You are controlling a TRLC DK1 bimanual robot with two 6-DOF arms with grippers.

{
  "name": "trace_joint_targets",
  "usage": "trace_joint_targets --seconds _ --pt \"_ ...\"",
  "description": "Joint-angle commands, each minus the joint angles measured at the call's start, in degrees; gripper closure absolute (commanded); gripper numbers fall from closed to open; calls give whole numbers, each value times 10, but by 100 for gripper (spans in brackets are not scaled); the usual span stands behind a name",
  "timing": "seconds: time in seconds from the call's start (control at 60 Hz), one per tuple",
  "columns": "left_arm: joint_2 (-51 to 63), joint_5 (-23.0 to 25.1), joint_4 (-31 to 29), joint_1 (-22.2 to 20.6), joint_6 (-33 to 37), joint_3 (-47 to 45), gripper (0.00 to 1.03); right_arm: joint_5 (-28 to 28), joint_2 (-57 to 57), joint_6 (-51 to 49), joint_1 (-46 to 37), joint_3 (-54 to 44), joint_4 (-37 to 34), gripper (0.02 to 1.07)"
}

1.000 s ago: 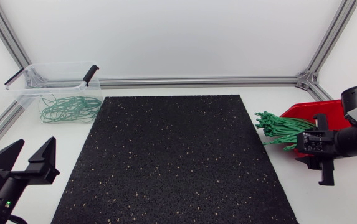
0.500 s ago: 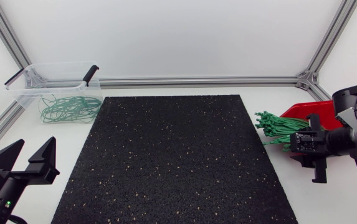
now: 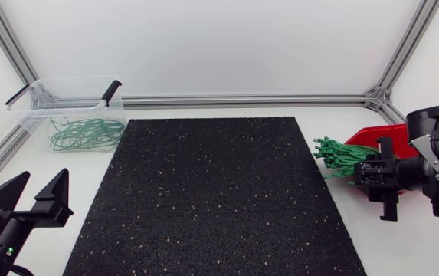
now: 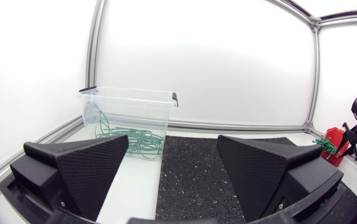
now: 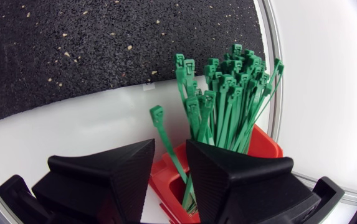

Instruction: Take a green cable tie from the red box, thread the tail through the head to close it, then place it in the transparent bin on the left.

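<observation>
The red box (image 3: pixel 372 136) lies at the table's right edge, and a bundle of green cable ties (image 3: pixel 342 157) fans out of it toward the mat. My right gripper (image 3: pixel 368 175) sits low at the box's near side, pointing at the ties. In the right wrist view this gripper (image 5: pixel 171 144) is open by a narrow gap. One loose tie (image 5: pixel 157 114) runs through that gap, apart from the main bundle (image 5: pixel 228 93) but still in the red box (image 5: pixel 262 146). The transparent bin (image 3: pixel 31 92) stands at the back left and holds closed ties (image 3: pixel 85 134). My left gripper (image 3: pixel 44 174) rests wide open at the front left, holding nothing.
A black speckled mat (image 3: pixel 211 192) covers the table's middle. An aluminium frame rail (image 3: pixel 242 100) runs along the back edge. In the left wrist view the bin (image 4: pixel 128 99) stands ahead of the open left gripper (image 4: pixel 172 140), with the mat (image 4: pixel 203 174) beside it.
My right gripper has drifted a little to the left and toward the back, closer to the ties. Its wrist has turned. The left arm has not moved.
</observation>
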Motion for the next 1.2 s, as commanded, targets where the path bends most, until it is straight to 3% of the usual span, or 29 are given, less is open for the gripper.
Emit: trace_joint_targets --seconds 0.0,0.083,0.4,0.617,0.7,0.883,1.183 --pt "2 -3 -12 -3 -8 -23 4 6 -13 -19 3 -24 3 71" --pt "2 -3 -12 -3 -9 -23 4 8 -15 -27 3 -37 8 80" --pt "2 -2 -14 -3 -8 -22 4 17 -36 -34 5 -71 73 83" --pt "2 -2 -14 -3 -9 -22 4 18 -67 -55 8 -78 75 101" --pt "2 -2 -14 -3 -9 -22 4 18 -71 -60 8 -81 72 101" --pt "2 -2 -14 -4 -9 -22 4 17 -99 -60 8 -73 45 101" --pt "-5 -2 -9 -4 -5 -23 4 -35 -181 -20 9 8 -71 101"
